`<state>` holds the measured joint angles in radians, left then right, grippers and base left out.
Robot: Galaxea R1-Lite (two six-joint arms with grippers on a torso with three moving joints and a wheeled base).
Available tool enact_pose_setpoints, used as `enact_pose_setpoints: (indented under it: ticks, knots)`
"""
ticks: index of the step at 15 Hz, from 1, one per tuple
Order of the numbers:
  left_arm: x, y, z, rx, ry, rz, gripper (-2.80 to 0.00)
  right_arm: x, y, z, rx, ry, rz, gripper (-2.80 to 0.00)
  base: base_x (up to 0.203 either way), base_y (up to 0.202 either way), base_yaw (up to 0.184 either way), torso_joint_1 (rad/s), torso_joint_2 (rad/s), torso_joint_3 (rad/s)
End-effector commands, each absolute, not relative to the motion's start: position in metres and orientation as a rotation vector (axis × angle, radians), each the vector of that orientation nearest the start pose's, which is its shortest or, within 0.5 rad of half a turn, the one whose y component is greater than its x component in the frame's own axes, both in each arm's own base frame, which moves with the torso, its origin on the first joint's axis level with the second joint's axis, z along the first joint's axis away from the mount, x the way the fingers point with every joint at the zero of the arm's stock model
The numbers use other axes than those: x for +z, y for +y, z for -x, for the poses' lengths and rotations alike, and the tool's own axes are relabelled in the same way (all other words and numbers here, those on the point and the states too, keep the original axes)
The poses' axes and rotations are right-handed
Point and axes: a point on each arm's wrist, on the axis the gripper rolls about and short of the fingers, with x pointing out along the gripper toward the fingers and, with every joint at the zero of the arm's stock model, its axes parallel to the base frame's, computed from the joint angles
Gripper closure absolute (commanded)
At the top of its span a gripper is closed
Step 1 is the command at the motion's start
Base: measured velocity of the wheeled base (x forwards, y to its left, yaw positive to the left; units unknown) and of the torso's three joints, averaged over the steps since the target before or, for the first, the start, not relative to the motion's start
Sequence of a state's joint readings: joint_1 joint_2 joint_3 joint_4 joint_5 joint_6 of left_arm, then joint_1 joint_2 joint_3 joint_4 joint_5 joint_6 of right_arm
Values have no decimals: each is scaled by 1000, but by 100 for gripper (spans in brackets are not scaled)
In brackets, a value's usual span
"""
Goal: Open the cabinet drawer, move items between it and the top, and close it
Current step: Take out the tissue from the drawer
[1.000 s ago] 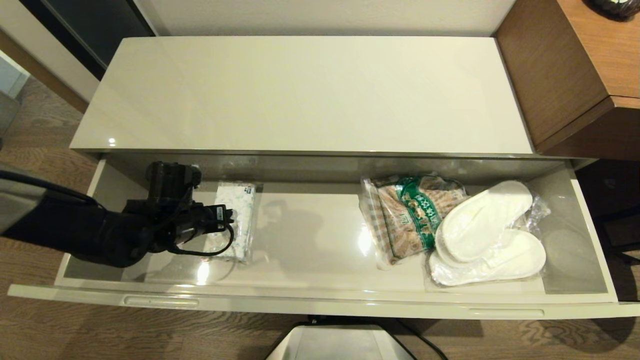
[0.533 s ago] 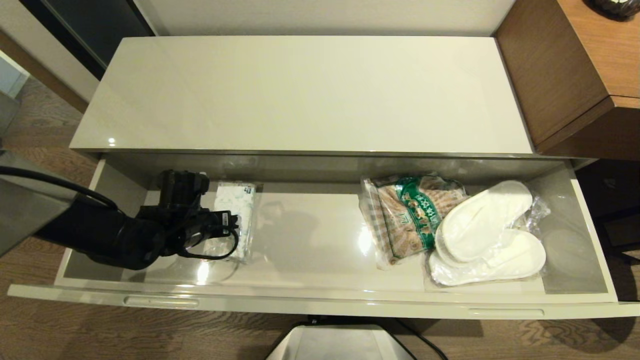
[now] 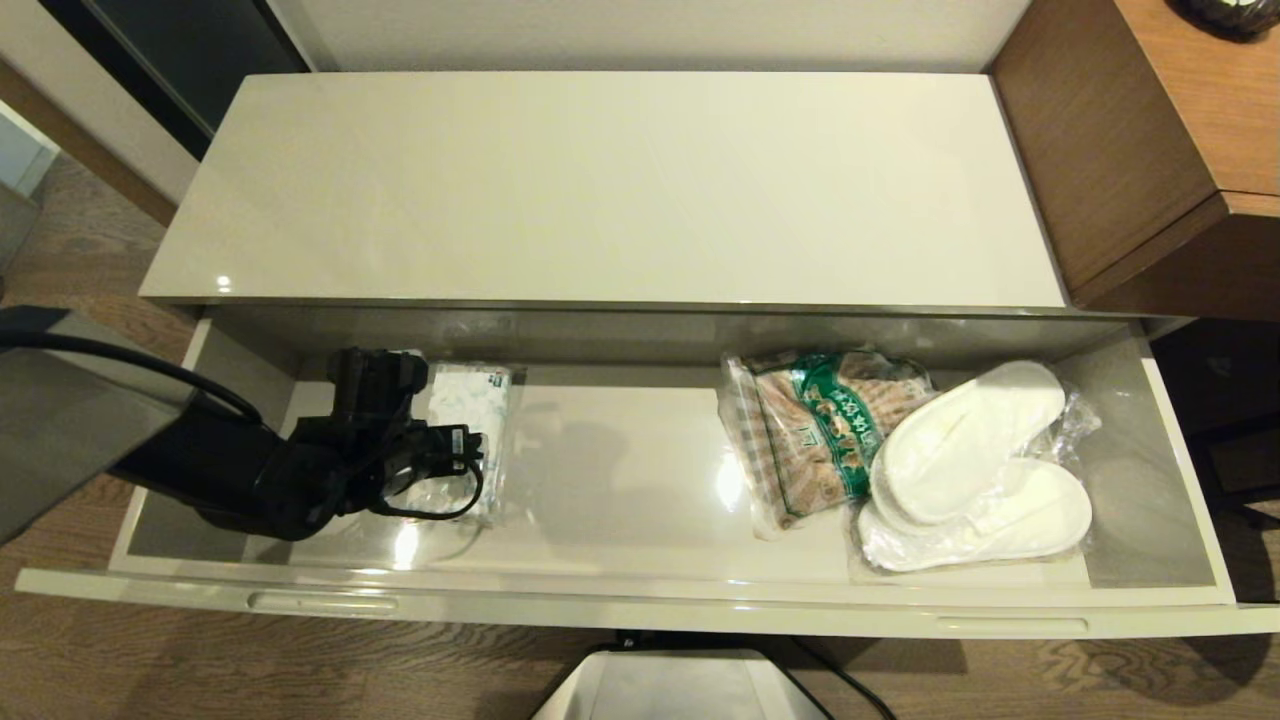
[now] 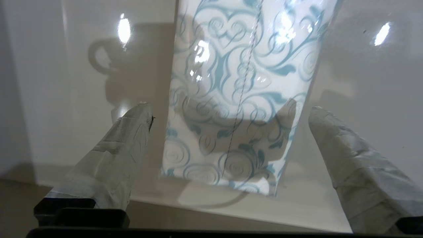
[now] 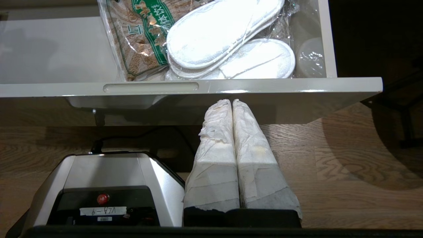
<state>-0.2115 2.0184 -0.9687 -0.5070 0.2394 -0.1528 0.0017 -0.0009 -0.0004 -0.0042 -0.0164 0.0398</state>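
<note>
Left gripper (image 4: 228, 114): fingers spread wide and holding nothing; the two tape-wrapped fingers (image 4: 122, 148) stand on either side of the near end of the pack, apart from it; in the head view the gripper (image 3: 470, 445) is low inside the left part of the drawer.
White pack (image 3: 462, 440): flat white plastic pack with blue scroll print, lying on the drawer floor in the left part, long side running near to far; in the left wrist view the pack (image 4: 241, 92) lies between the open fingers.
Left arm (image 3: 250, 470): black, reaching in from the left over the drawer's left wall; a looped black cable hangs by the wrist.
Drawer (image 3: 640, 605): pulled fully out, wide and shallow, glossy cream face rim with two slim oblong recesses, pale grey walls.
Snack bag (image 3: 815, 430): clear bag with brown contents and a green band, right of centre in the drawer, its right edge under the slippers.
Slippers (image 3: 975, 465): pair of white slippers in clear plastic, in the right part of the drawer, one overlapping the other.
Cabinet top (image 3: 600, 190): flat glossy cream surface beyond the drawer.
Right gripper (image 5: 232, 103): fingers pressed together and holding nothing; below and nearer than the drawer's face rim, under its right part, above the wood floor (image 5: 347, 158).
Robot base (image 5: 105, 185): silver and black, with a red button, left of the right gripper.
Brown desk unit (image 3: 1150, 150): wood-grain, at the far right beside the cabinet.
</note>
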Motion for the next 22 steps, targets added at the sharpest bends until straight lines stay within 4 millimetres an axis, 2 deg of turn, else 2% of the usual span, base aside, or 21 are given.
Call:
enact_pose_setpoints:
  ticks: [1,14,22]
  knots:
    - [92,-72,-366,75,554,25,-280,75,0,24,-15,-17,-40,0,0,0,0,0,0,0]
    - [55,-67,-376,96,597,21,-280,75,0,24,-13,-18,-40,0,0,0,0,0,0,0]
    - [61,-68,-383,92,570,24,-280,75,0,24,-13,-17,-40,0,0,0,0,0,0,0]
